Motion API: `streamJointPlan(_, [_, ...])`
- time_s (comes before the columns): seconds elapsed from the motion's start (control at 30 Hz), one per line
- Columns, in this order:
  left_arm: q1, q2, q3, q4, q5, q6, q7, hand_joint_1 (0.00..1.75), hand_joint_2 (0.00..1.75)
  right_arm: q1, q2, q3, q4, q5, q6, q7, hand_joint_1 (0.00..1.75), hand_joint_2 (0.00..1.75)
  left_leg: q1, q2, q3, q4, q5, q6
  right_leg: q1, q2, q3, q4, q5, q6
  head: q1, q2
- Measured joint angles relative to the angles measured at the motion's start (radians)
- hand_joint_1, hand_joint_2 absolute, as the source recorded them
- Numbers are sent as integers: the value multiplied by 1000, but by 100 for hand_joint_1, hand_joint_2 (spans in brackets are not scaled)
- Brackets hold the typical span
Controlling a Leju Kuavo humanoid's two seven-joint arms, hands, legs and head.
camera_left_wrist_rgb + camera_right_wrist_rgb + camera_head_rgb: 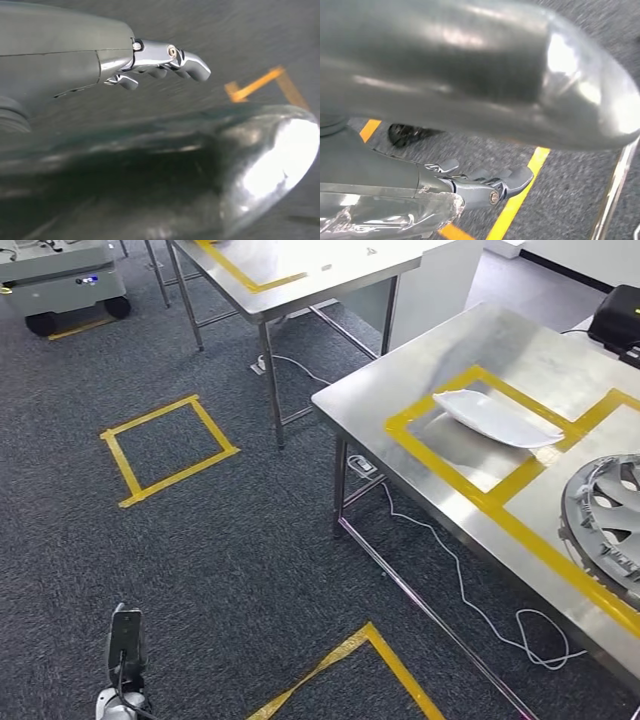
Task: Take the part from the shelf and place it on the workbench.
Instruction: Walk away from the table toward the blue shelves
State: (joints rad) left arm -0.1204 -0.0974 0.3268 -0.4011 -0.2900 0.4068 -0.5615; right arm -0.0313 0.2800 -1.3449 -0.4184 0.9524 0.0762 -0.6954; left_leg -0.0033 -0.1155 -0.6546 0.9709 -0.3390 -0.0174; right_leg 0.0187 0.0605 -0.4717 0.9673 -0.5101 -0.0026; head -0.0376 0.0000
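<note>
The white part (494,418) lay on the workbench (423,360), near its far left corner, inside a square of yellow tape (483,502) stuck to the steel top. It rested flat, tilted a little along its length, with one end touching the tape strip that divided this square from the next one. In that neighbouring square, at the bench's right end, sat a grey hubcap (607,520), well apart from the part. A black device (619,318) stood at the far right edge of the bench.

The left hand (166,62) was empty, its fingers (194,67) stretched out almost straight and slightly apart above the carpet, touching nothing. The right hand (486,185) was the same: fingers (518,176) extended, nothing between them, hanging over a yellow floor strip (516,200). In the head view the left arm (124,650) hung low at the bottom left, over the grey carpet (226,570) and well apart from the bench.

On the floor, a tape square (179,477) was marked left of the bench. A white cable (460,580) trailed under the bench's near edge. A second steel table (317,275) stood behind, and a grey wheeled cart (60,280) at the far left.
</note>
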Motion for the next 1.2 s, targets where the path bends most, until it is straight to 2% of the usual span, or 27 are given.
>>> streamJointPlan(0.03, [5,6,2,20,-16,-28,49,0,0,3,3,12,-17,-32,27,-2,0,0,-2,18,-9,19,-30,-5,-3,-15,-6,-6,13,-5,-4,0])
streamJointPlan(0.07, [10,12,3,41,-31,-51,98,0,0,8,5,32,-37,-71,53,-3,0,0,-1,45,-22,58,-78,-11,-6,-30,-14,-11,27,-8,-7,0])
streamJointPlan(0.13, [30,20,5,79,-50,-79,177,0,0,20,5,91,-76,-158,95,-4,0,0,5,89,-53,184,-184,-26,-6,-59,-36,-12,51,-9,-13,0])
streamJointPlan(0.17, [43,24,6,97,-56,-90,206,0,0,25,5,122,-92,-197,112,-4,0,0,11,97,-62,243,-207,-33,-6,-74,-50,-11,61,-6,-13,0])
streamJointPlan(0.2, [58,27,7,112,-64,-102,232,0,0,29,5,152,-105,-231,126,-4,0,0,18,101,-59,279,-205,-41,-8,-88,-66,-9,71,-2,-13,0])
streamJointPlan(0.23, [72,29,7,125,-77,-118,257,0,0,30,4,181,-118,-260,135,-4,0,0,25,105,-43,283,-183,-49,-10,-103,-82,-6,80,3,-14,0])
streamJointPlan(0.27, [83,31,5,134,-95,-134,278,0,0,32,4,210,-130,-281,137,-4,0,0,31,113,-10,255,-157,-57,-13,-117,-98,-1,88,10,-14,0])
streamJointPlan(0.33, [92,33,-8,145,-136,-163,306,0,0,33,1,275,-153,-309,123,-4,0,0,41,158,96,125,-136,-72,-16,-147,-128,19,97,25,-15,0])
streamJointPlan(0.4, [90,34,-24,153,-161,-176,316,0,0,33,-2,330,-170,-320,109,-4,0,0,37,188,165,20,-153,-62,-20,-177,-148,41,106,42,-13,0])
streamJointPlan(0.47, [95,40,-36,165,-178,-183,316,0,0,33,-4,371,-178,-327,89,-5,0,0,25,174,161,1,-154,-33,-30,-198,-155,47,118,57,-8,0])
streamJointPlan(0.5, [100,44,-42,169,-188,-185,311,0,0,34,-5,391,-180,-331,72,-4,0,0,21,166,152,1,-146,-21,-36,-189,-160,51,112,63,-6,0])
streamJointPlan(0.53, [103,48,-47,172,-196,-187,304,0,0,36,-7,410,-181,-336,55,-4,0,0,19,157,142,0,-135,-8,-42,-167,-169,67,89,67,-4,0])
streamJointPlan(0.6, [98,51,-57,174,-211,-188,288,0,0,43,-10,440,-182,-358,35,-4,0,0,18,134,118,-2,-112,10,-45,-100,-199,159,0,69,-1,0])
streamJointPlan(0.63, [93,50,-63,174,-220,-188,284,0,0,47,-11,450,-182,-370,32,-4,0,0,17,120,105,-1,-101,15,-43,-78,-214,229,-46,68,0,0])
streamJointPlan(0.67, [88,47,-70,175,-231,-189,281,0,0,50,-12,457,-182,-378,27,-4,0,0,15,106,93,-1,-91,16,-41,-66,-224,289,-76,66,2,0])
streamJointPlan(0.7, [84,43,-77,175,-240,-193,282,0,0,52,-13,465,-182,-381,18,-4,0,0,14,93,82,-1,-81,16,-39,-60,-221,323,-87,64,3,0])
streamJointPlan(0.73, [81,39,-84,176,-248,-199,285,0,0,54,-14,475,-182,-380,5,-4,0,0,13,81,70,-1,-70,15,-38,-57,-202,319,-77,61,3,0])
streamJointPlan(0.77, [77,34,-90,176,-255,-209,290,0,0,55,-14,486,-182,-378,-9,-4,0,0,14,69,58,-1,-60,11,-38,-53,-165,275,-54,59,3,0])
streamJointPlan(0.83, [68,26,-101,177,-268,-233,300,0,0,55,-16,509,-182,-377,-36,-4,0,0,17,44,33,2,-40,0,-42,-17,-64,130,-24,59,4,0])
streamJointPlan(0.9, [62,20,-111,177,-276,-262,303,0,0,57,-16,529,-181,-383,-55,-4,0,0,17,22,18,4,-24,-13,-44,19,-13,44,-24,55,3,0])
streamJointPlan(0.97, [62,16,-117,178,-280,-291,299,0,0,61,-17,548,-180,-396,-69,-4,0,0,20,2,14,0,-9,-26,-40,14,-18,40,-24,43,0,0])
streamJointPlan(1.0, [63,14,-118,179,-281,-300,297,0,0,61,-17,556,-180,-404,-73,-4,0,0,23,3,11,1,-9,-31,-39,2,-21,40,-21,34,-1,0])
streamJointPlan(1.03, [66,12,-119,180,-282,-305,296,0,0,62,-17,565,-180,-410,-77,-4,0,0,23,16,5,11,-23,-34,-37,-11,-24,39,-15,24,-5,0])
streamJointPlan(1.07, [67,10,-119,182,-283,-307,296,0,0,63,-18,572,-179,-416,-79,-4,0,0,22,39,-8,43,-56,-36,-35,-26,-27,38,-8,15,-10,0])
streamJointPlan(1.13, [63,7,-119,183,-286,-308,296,0,0,69,-19,583,-179,-423,-82,-5,0,0,20,87,-48,160,-152,-36,-28,-54,-36,37,5,5,-18,0])
streamJointPlan(1.17, [61,5,-120,183,-287,-308,296,0,0,72,-19,586,-179,-424,-82,-5,0,0,19,97,-68,229,-188,-37,-24,-71,-42,38,11,3,-20,0])
streamJointPlan(1.2, [61,4,-120,183,-287,-308,296,0,0,74,-19,588,-178,-425,-83,-5,0,0,19,101,-76,275,-201,-36,-22,-86,-48,38,16,3,-20,0])
